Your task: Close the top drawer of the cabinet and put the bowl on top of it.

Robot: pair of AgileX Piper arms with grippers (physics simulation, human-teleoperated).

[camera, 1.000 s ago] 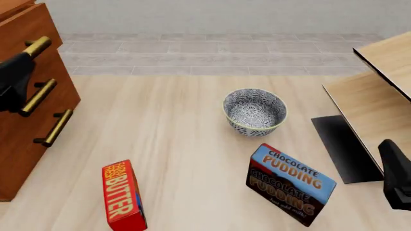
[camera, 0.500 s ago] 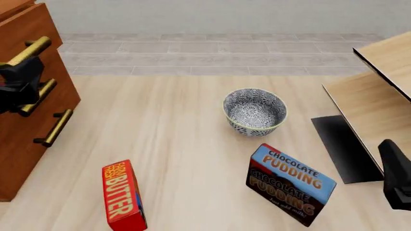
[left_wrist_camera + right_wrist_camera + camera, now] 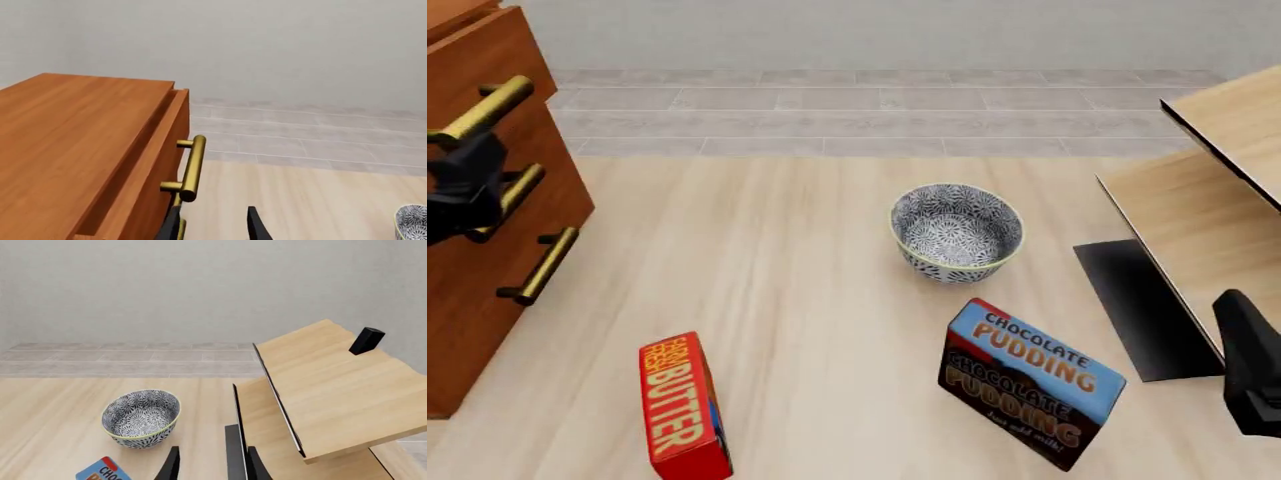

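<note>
The reddish-brown cabinet point(image 3: 481, 260) stands at the table's left edge. Its top drawer point(image 3: 157, 165) sticks out a little, leaving a dark gap behind its front, and its brass handle point(image 3: 192, 167) shows in full. My left gripper point(image 3: 465, 185) hovers open just below that handle point(image 3: 487, 108), in front of the second drawer, holding nothing; its fingertips point(image 3: 172, 225) show in the left wrist view. The patterned bowl point(image 3: 957, 232) sits upright mid-table, also seen as the bowl point(image 3: 141, 417) from the right wrist. My right gripper point(image 3: 213, 467) is open and empty at the near right, well short of the bowl.
A chocolate pudding box point(image 3: 1030, 382) stands just in front of the bowl. A red butter box point(image 3: 681, 405) stands near the front left. The pale wooden shelf unit point(image 3: 1208, 200) with a black base point(image 3: 1141, 305) fills the right side, close to my right arm point(image 3: 1252, 370).
My left gripper has turned and dropped slightly in front of the drawer fronts, uncovering more of the top handle. The bowl, boxes and right arm have not moved.
</note>
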